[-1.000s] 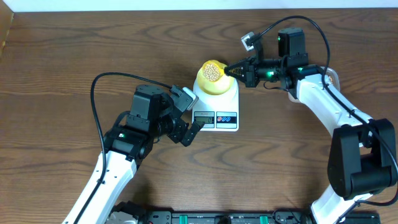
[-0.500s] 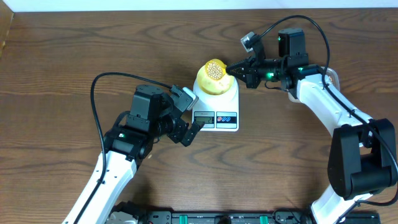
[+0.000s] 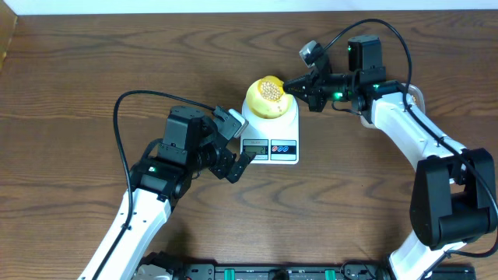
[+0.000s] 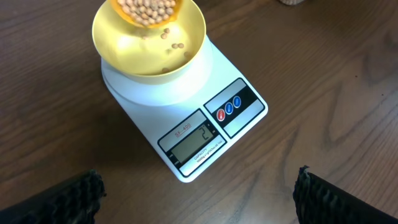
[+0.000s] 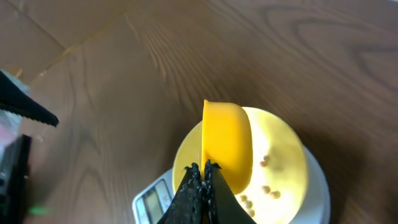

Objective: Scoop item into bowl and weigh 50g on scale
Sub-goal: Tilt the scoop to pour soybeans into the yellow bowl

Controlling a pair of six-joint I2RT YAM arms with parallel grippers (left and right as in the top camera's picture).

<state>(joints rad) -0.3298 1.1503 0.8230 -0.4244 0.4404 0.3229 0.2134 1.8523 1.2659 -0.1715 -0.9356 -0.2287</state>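
From above, we see the scale (image 3: pixel 272 138) near the middle of the table (image 3: pixel 117 62), with the bowl (image 3: pixel 268 105) on its platform. The right gripper (image 3: pixel 289 85) reaches in from the right, and the scoop (image 3: pixel 260 82) it carries sits over the bowl, heaped with beans (image 3: pixel 270 89). The left gripper (image 3: pixel 237 165) hangs just beside the scale's front left corner. This view is too small for us to read the display.

The left wrist camera gives us the scale's front. We can make out "SF-400" above the grey display (image 4: pixel 194 144), though we cannot read the digits with any confidence. Next to the display sit one red and two blue buttons (image 4: pixel 229 107). A few loose beans lie inside the bowl, and the loaded scoop shows at the top edge. The left gripper's two fingers (image 4: pixel 84 196) appear at the bottom corners, set wide apart with nothing between them and only table below.

The right wrist camera shows us what the other two views do not. The right gripper's fingers (image 5: pixel 194 186) are pressed together on the scoop's handle. The scoop is tilted, and its yellow underside faces the camera above the pale bowl. Several beans are scattered on the bowl's floor, and a corner of the scale's display peeks out at lower left.
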